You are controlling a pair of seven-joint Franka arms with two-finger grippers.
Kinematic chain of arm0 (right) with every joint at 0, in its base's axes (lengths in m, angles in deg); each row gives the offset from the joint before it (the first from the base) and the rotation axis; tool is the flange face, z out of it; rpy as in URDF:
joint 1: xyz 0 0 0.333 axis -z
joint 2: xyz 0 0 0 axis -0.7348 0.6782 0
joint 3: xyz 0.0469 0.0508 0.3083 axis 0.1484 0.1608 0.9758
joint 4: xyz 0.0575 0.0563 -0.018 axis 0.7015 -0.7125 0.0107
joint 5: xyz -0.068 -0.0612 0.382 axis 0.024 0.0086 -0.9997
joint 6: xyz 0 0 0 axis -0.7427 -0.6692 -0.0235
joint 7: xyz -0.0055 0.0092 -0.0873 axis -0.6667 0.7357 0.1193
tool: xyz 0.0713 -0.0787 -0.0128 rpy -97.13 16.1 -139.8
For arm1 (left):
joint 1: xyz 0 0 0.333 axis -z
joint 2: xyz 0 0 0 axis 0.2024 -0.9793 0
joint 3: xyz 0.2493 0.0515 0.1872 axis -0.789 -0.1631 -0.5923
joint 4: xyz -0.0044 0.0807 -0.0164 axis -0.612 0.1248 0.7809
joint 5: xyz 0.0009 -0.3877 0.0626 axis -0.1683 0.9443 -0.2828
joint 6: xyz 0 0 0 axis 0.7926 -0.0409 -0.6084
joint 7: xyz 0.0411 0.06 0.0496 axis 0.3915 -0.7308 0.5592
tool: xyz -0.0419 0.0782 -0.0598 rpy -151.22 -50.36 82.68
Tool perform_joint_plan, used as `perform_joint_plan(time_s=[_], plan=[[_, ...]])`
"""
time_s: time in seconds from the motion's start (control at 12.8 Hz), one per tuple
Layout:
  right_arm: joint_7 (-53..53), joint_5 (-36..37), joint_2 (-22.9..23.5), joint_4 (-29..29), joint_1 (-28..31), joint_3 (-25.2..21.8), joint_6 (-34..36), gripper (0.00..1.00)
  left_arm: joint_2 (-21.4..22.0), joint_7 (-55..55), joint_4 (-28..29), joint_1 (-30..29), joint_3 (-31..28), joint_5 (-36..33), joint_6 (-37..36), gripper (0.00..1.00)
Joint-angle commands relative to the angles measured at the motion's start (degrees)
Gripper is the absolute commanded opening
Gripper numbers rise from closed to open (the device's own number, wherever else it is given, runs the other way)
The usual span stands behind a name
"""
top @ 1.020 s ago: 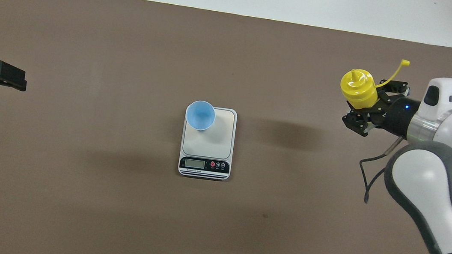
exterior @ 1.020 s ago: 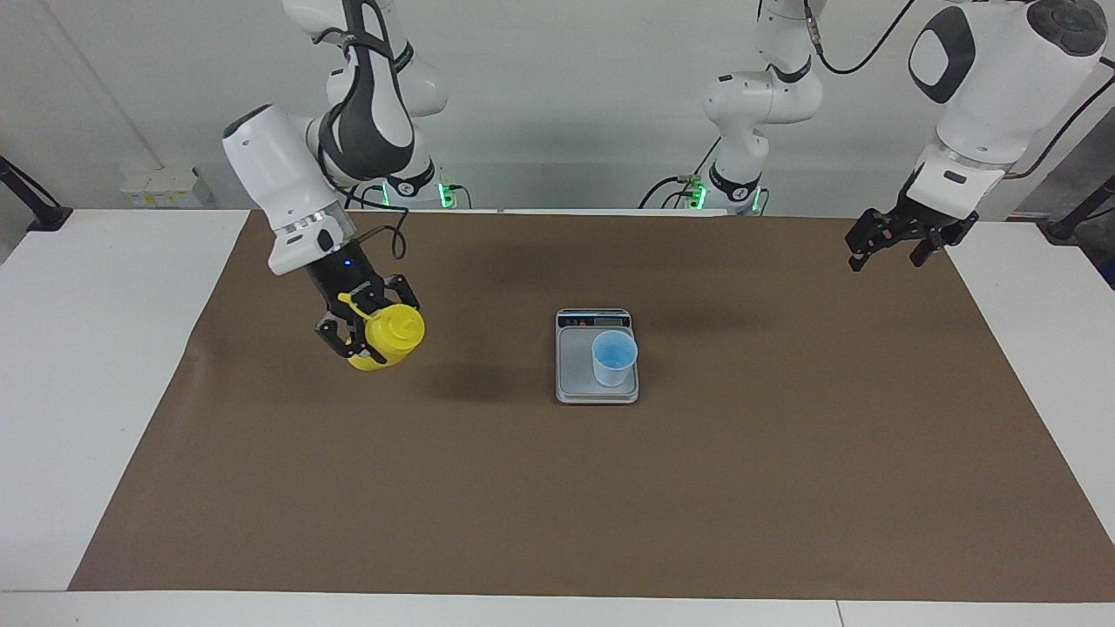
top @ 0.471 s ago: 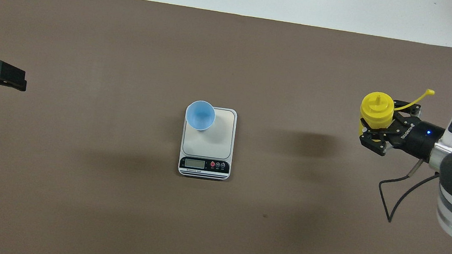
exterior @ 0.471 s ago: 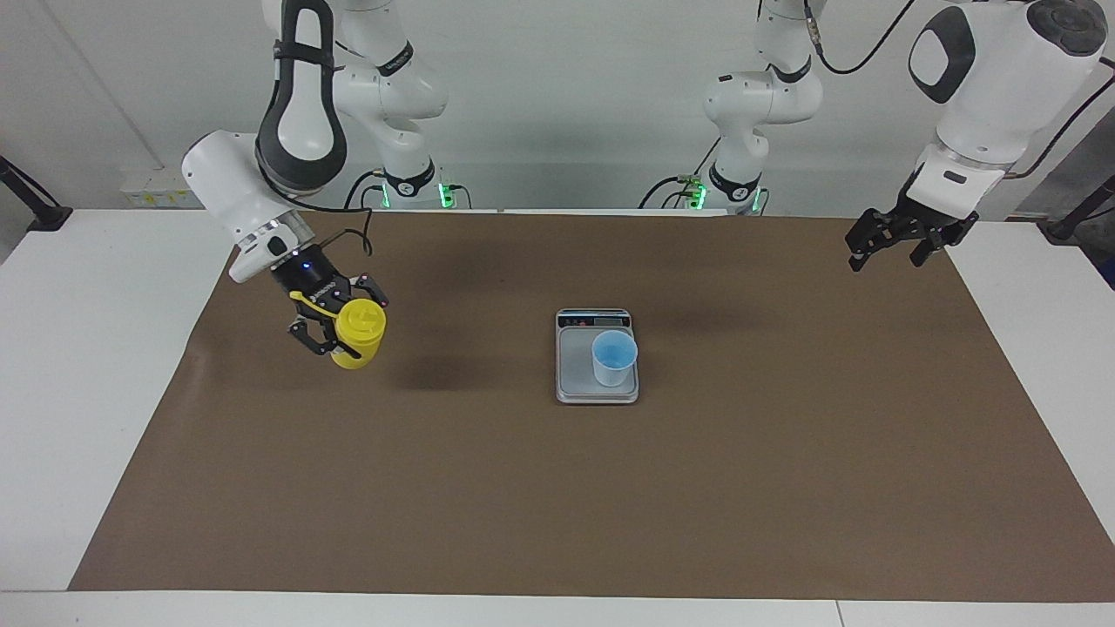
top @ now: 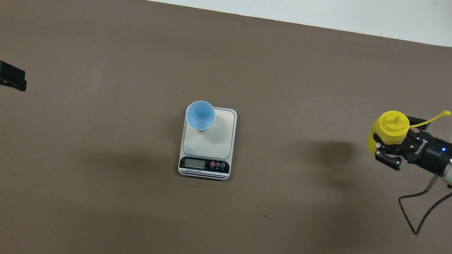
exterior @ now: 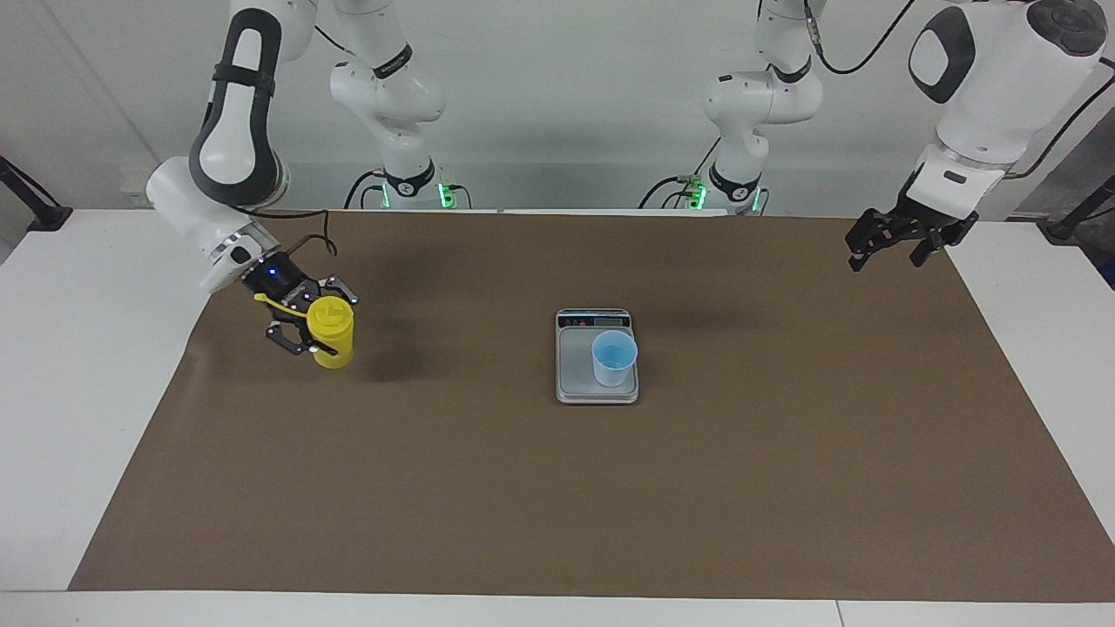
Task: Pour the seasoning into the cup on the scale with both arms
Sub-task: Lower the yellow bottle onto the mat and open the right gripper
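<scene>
You see right gripper [exterior: 315, 335] clamped on seasoning bottle [exterior: 331, 331], now carried away from scale [exterior: 597, 390] toward right arm's end of mat and lowered, upright, near 9 o'clock in facing view. Tip cap hangs off. Cup [exterior: 614, 358] sits on scale, centre. Left gripper [exterior: 897, 246] waits at 2 o'clock, fingers spread, unchanged. Likely bottle being set down; pour apparently finished.
</scene>
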Motion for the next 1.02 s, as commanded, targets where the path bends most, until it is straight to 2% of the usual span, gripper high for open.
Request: perform_joint_plan(time_s=[0.0, 0.31, 0.94], plan=[[5.3, -2.26, 0.92, -0.32, 3.06, 0.63, 4.09, 0.24, 1.21, 0.44, 0.8, -0.3, 0.08, 0.63, -0.34, 1.0], [8.83, -2.43, 1.37, -0.76, 5.34, 0.63, 6.3, 0.24, 1.21, 0.44, 0.8, -0.3, 0.08, 0.63, -0.34, 1.0], [20.24, -8.84, 9.01, -0.76, 7.46, 0.63, 11.57, 0.23, 1.21, 0.44, 0.8, -0.3, 0.08, 0.63, -0.34, 1.0]])
